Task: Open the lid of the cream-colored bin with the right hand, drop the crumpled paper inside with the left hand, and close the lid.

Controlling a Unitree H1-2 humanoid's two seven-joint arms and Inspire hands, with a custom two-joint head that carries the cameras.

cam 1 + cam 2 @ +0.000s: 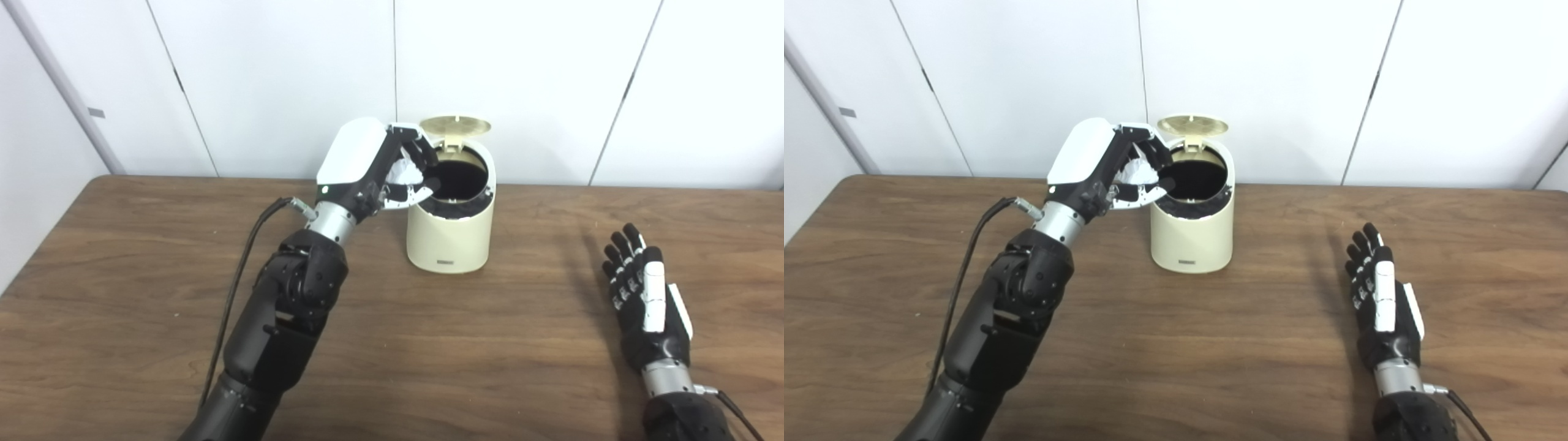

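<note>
The cream-colored bin (450,236) stands on the wooden table near the back middle. Its round lid (456,125) is tipped up at the back, so the dark opening shows. My left hand (373,164) is raised at the bin's left rim, shut on the white crumpled paper (404,171), which sits just left of the opening. My right hand (646,298) is held open and upright above the table, well to the right of the bin and nearer to me. It holds nothing.
The brown table (429,343) stretches across the view, with a white panelled wall behind it. A black cable (242,269) runs along my left forearm.
</note>
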